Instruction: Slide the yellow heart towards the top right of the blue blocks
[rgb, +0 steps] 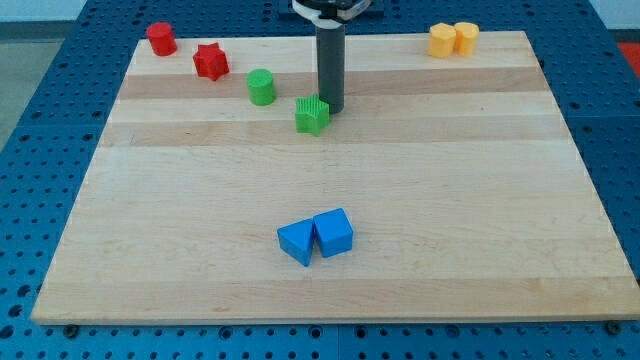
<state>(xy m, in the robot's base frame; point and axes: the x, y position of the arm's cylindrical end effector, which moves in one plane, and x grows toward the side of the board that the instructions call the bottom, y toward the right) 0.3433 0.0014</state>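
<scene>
Camera view, the one view we have:

Our tool: a straight dark rod coming down from the view's top. We call its lower end my tip (331, 108). It sits on the wooden board (200, 280). It has no jaws, so there is no wide or narrow to report, and it holds nothing.

Green star-like block (312, 115): just beside my tip, on its left and slightly toward the view's bottom. Touching or a hair apart, we cannot tell.

Green cylinder (261, 87): left of my tip, a little toward the view's top, beyond the green star-like block.

Red star block (211, 61): further left and higher up than the green cylinder.

Red cylinder (161, 39): furthest left of my tip, near the board's top left corner.

Yellow heart (466, 37): well apart from my tip, off to its right and toward the view's top, close to the board's top edge. The heart shape is hard to make out at this size.

Second yellow block (442, 40): touching the yellow heart on the side nearer my tip. Its shape is unclear.

Blue blocks: two, touching each other, well below my tip toward the view's bottom. The left blue block (296, 242) is slightly left of my tip's line, and the right blue block (334, 233), a cube, is almost straight beneath it.

Yellow heart against the blue blocks: far apart, up and to the right of them.
</scene>
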